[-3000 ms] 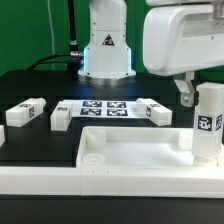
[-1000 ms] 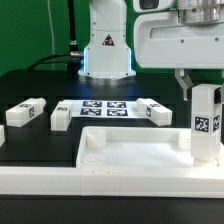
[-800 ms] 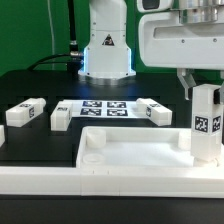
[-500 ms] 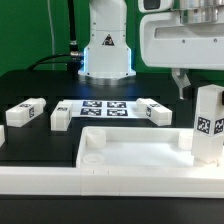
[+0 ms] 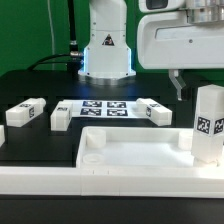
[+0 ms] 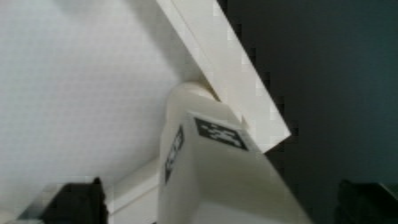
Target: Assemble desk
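The white tabletop lies rim-up near the front of the table. One tagged white leg stands upright in its corner at the exterior view's right. My gripper hangs just over that leg's top, open, one dark finger clear of the leg's side. In the wrist view the leg runs between my dark fingertips with a gap on each side, and the tabletop's rim slants past it. Three more legs lie loose on the black table.
The marker board lies flat between the loose legs, in front of the arm's base. A long white border bar runs along the front edge. Another white piece shows at the left edge.
My jaws have stayed open above the upright leg. The visible finger has shifted away from it towards the exterior view's left. The leg stays standing in its corner.
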`<state>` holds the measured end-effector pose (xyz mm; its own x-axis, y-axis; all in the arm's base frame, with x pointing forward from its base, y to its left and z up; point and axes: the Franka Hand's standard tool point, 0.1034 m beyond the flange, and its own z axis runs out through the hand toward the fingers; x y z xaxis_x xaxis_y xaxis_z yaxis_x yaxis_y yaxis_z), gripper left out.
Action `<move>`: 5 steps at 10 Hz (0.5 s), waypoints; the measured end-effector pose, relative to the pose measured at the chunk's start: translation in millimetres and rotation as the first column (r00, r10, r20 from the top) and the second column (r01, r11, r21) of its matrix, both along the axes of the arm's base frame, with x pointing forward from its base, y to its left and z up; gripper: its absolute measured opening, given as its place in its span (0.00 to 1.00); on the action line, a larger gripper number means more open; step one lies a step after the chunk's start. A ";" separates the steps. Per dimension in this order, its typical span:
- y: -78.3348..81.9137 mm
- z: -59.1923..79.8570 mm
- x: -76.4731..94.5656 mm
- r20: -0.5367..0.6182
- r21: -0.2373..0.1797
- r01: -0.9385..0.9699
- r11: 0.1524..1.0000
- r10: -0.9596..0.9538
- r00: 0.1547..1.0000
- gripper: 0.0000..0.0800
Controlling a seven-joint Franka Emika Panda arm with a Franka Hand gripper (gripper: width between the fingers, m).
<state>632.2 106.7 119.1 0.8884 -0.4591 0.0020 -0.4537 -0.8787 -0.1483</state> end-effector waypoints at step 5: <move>-0.4 -0.8 -0.1 0.038 -0.066 -0.433 0.899 0.436 0.899 0.81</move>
